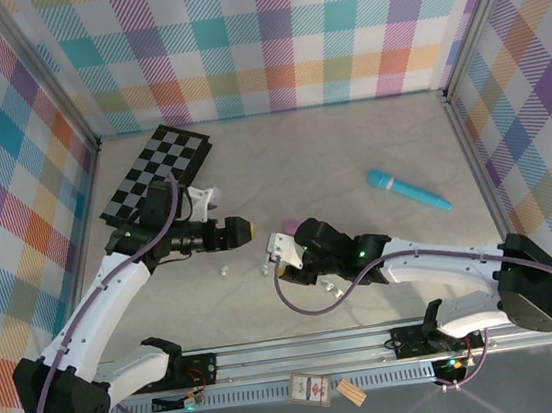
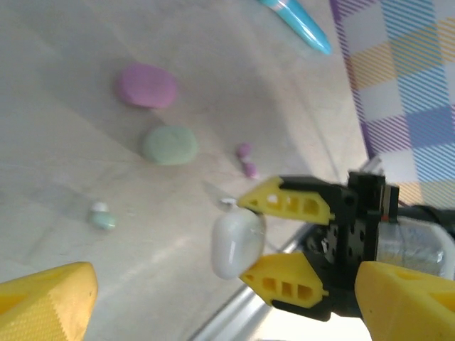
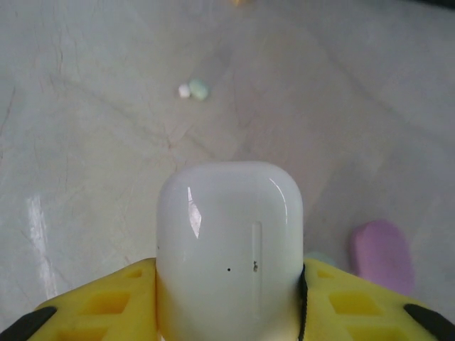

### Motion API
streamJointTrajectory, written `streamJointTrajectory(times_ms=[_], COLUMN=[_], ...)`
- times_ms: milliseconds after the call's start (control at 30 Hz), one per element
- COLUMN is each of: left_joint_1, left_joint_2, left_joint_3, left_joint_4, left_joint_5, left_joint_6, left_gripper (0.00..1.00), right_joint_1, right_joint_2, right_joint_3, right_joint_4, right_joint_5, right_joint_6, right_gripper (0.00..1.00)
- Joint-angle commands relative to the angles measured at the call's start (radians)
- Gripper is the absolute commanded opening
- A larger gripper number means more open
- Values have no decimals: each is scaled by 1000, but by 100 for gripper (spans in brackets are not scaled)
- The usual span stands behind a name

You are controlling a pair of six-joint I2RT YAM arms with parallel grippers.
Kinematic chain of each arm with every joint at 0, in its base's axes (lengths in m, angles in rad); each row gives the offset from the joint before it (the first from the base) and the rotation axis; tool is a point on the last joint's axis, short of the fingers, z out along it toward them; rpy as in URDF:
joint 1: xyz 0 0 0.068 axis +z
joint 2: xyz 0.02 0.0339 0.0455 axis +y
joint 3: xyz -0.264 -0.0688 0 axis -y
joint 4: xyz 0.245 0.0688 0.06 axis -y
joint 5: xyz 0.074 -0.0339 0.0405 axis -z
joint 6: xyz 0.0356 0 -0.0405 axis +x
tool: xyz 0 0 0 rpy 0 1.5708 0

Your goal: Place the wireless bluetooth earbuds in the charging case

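The pale marbled table (image 1: pixel 349 147) fills the pen, with a black-and-grey chequered board (image 1: pixel 156 171) lying flat at its far left. The left gripper (image 1: pixel 242 231) reaches toward the middle with its yellow fingers wide apart and nothing between them. Facing it, the right gripper (image 1: pixel 280 254) is clamped on a white glossy pebble-shaped charging case (image 3: pixel 229 241), one yellow finger against each side, with the case lifted clear of the table. Its lid is shut. A long turquoise plastic stick (image 1: pixel 410 190) lies well apart, far right.

Two more smooth cases rest on the table beyond the grippers, a purple pebble-shaped case (image 2: pixel 146 85) and, just beside it, a pale green pebble-shaped case (image 2: pixel 169 145).

The tiny glossy plastic earbuds are loose on the table. A pale green and white pair (image 3: pixel 193 89) lie touching each other, out in front of the held case. Two purple earbuds (image 2: pixel 247 160) lie close together near the green case.

These earbuds look very light, hard and slick, so a pinch on a rounded head would likely squirt one sideways. A low, centred grip across the narrowest part seems safest. The held case is equally slippery, and the squeeze across its rounded edges suits it.
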Motion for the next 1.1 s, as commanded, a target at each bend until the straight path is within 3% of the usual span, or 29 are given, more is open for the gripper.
streamJointTrajectory(times_ms=[0,133,400,533,667,767,933,1067], left_joint_1=[-48,-102,-157,-157,-156,-157,-157,-156], left_joint_2=[-10,-2,17,23,28,24,34,44], left_joint_3=[9,-16,-50,-52,-54,-57,-51,-53], left_joint_4=[66,133,210,174,168,164,119,148], left_joint_5=[92,113,113,71,39,16,-43,-27], left_joint_6=[-80,-130,-200,-182,-185,-177,-151,-162], left_gripper=[84,75,67,67,76,76,61,62], right_joint_1=[-12,-18,-27,-27,-29,-30,-43,-50], right_joint_2=[-45,-69,-79,-81,-89,-97,-129,-154], right_joint_3=[46,64,56,53,46,36,-1,-19], right_joint_4=[11,19,87,119,140,150,176,165], right_joint_5=[-21,-33,-51,-58,-55,-44,-33,-37], right_joint_6=[-44,-54,-41,-28,-23,-16,21,29], right_gripper=[38,38,38,38,38,38,37,37])
